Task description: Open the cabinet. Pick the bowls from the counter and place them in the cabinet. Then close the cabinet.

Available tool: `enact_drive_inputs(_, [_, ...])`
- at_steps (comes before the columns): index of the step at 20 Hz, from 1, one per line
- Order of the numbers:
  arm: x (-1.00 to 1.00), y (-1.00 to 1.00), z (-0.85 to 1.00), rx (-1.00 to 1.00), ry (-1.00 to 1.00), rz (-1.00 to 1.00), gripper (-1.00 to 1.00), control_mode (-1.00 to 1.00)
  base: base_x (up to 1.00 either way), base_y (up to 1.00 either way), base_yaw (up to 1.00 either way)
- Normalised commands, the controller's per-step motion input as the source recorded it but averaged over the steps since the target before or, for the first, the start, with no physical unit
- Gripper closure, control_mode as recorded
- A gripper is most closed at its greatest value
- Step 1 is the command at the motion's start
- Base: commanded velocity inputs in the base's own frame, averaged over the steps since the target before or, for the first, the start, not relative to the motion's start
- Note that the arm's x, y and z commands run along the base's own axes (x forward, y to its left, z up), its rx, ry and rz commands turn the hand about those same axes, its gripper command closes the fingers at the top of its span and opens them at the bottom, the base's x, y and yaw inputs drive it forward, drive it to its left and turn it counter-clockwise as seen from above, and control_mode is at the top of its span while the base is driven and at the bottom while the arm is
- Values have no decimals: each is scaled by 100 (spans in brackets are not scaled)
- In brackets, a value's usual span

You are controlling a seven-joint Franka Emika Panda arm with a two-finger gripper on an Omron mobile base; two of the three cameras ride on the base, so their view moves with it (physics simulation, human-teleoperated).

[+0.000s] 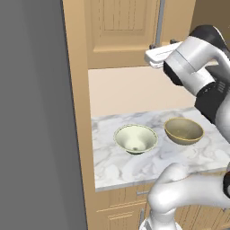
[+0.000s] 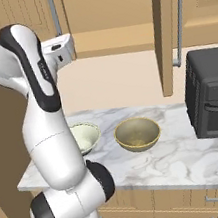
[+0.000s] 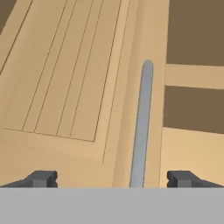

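Cabinet (image 2: 113,8): light-wood wall unit above the counter. Its right door (image 2: 165,30) stands swung out edge-on at about 1 o'clock in the right base view, its grey bar handle (image 2: 177,17) down the outer face. Its left door (image 3: 65,78) is shut; the hand view looks straight at its panelled face, with the left door's grey bar handle (image 3: 141,127) running from 12 to 6 o'clock just right of centre. At 3 o'clock of that handle the dark interior shows, crossed by one wooden shelf (image 3: 194,75).

Gripper (image 3: 111,178): fingers (image 3: 43,178) spread wide apart, nothing between them; the left door's handle rises in the gap, nearer the right finger. In the base views the white hand (image 1: 159,55) sits up at the lower edge of the left door, by the handle's foot.

Counter (image 1: 112,166): white marble slab with grey veining, below the cabinet.

Bowls, two, upright on the counter, near each other but apart:
- cream-white bowl (image 1: 135,138), at centre of the left base view; partly hidden behind the arm in the right base view.
- tan-brown bowl (image 1: 183,130), at 3 o'clock of the cream-white one in the left base view.

Black oven (image 2: 212,94): on the counter at 3 o'clock of the right base view, well apart from the bowls.

Lower cabinets (image 2: 188,203): wood fronts under the counter edge.
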Motion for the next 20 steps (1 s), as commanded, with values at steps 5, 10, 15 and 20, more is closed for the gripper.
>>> enact_drive_inputs(5, [47,-10,21,0,0,0,-100,-100,0,0,0])
enact_drive_inputs(10, [41,-13,6,3,0,0,-100,-100,0,0,0])
enact_drive_inputs(15, [51,-4,1,1,0,0,-100,-100,0,0,0])
enact_drive_inputs(20, [55,0,0,0,0,0,-100,-100,0,0,0])
